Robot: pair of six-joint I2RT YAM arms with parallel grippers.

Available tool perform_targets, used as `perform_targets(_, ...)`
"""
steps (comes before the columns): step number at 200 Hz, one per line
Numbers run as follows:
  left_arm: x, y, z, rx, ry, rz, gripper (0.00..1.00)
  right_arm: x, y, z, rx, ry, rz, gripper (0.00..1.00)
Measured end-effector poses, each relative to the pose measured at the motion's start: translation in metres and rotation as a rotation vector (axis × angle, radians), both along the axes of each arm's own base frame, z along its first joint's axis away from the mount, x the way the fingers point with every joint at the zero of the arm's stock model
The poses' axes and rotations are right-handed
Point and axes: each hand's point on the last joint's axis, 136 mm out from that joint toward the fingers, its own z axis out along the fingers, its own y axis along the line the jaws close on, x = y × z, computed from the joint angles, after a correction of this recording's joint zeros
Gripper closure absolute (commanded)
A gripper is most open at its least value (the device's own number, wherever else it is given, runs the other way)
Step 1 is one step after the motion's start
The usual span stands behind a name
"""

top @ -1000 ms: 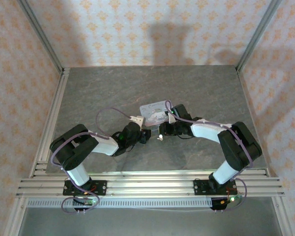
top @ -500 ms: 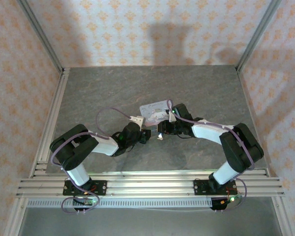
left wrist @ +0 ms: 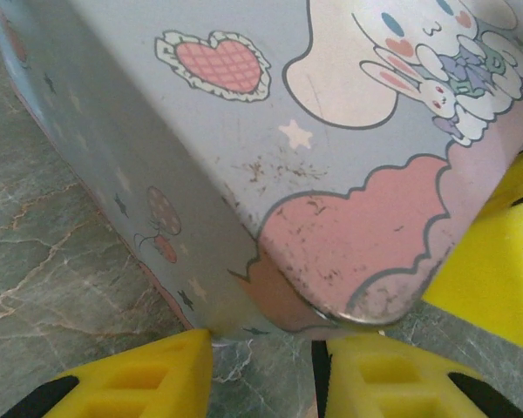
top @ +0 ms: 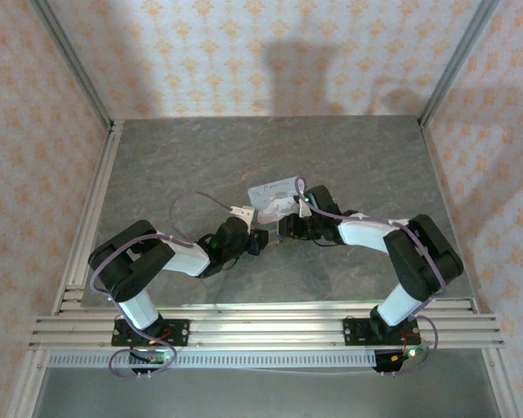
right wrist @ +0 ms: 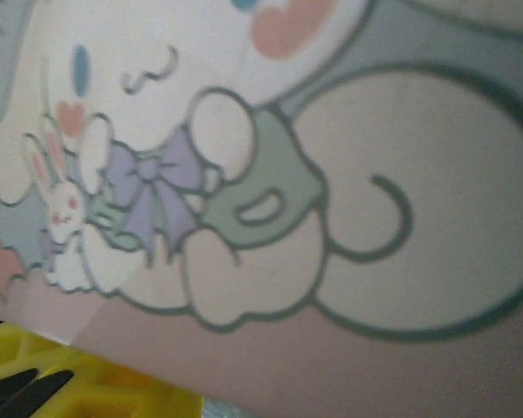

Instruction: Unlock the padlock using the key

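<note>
A pale blue tin [top: 275, 197] with a cartoon lid lies mid-table, and both grippers meet at its near edge. My left gripper [top: 260, 239] sits low at the tin's near corner [left wrist: 331, 131]. Its yellow fingertips [left wrist: 148, 379] stand apart, with bare table between them. My right gripper [top: 284, 228] hovers close over the tin's lid [right wrist: 331, 174]; one yellow finger [right wrist: 78, 387] shows at the bottom left, so its jaws cannot be judged. That same finger [left wrist: 497, 261] appears beside the tin in the left wrist view. The padlock and the key are hidden.
The grey marbled tabletop [top: 200, 157] is walled by patterned panels, with aluminium rails [top: 87, 226] along the left side and near edge. Open floor lies behind and to both sides of the tin.
My right gripper has shifted only slightly. A small pale thing seen under its tip earlier can no longer be made out. The left arm has stayed put.
</note>
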Motion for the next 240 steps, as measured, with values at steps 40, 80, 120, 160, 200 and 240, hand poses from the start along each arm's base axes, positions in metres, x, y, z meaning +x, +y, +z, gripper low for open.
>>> perform_targets(40, -0.002, 0.001, -0.002, 0.003, 0.006, -0.002, 0.64, 0.003, 0.003, -0.004, 0.015, -0.001, -0.006, 0.64)
perform_targets(80, -0.004, 0.003, -0.005, 0.007, 0.011, -0.003, 0.65, 0.007, 0.005, -0.003, 0.055, -0.031, -0.034, 0.77)
perform_targets(120, -0.008, 0.006, -0.005, 0.009, 0.013, -0.003, 0.65, 0.012, 0.005, -0.002, 0.089, -0.055, -0.068, 0.92)
perform_targets(160, -0.009, 0.007, 0.0, 0.0, 0.004, -0.004, 0.63, 0.013, 0.006, 0.0, 0.104, -0.058, -0.08, 1.0)
perform_targets(200, -0.012, 0.004, 0.002, -0.027, -0.003, -0.027, 0.55, 0.013, 0.006, 0.0, 0.094, -0.029, -0.089, 1.0)
perform_targets(240, -0.016, -0.008, 0.015, -0.121, -0.033, -0.073, 0.55, 0.013, 0.002, 0.006, 0.033, 0.098, -0.123, 1.0)
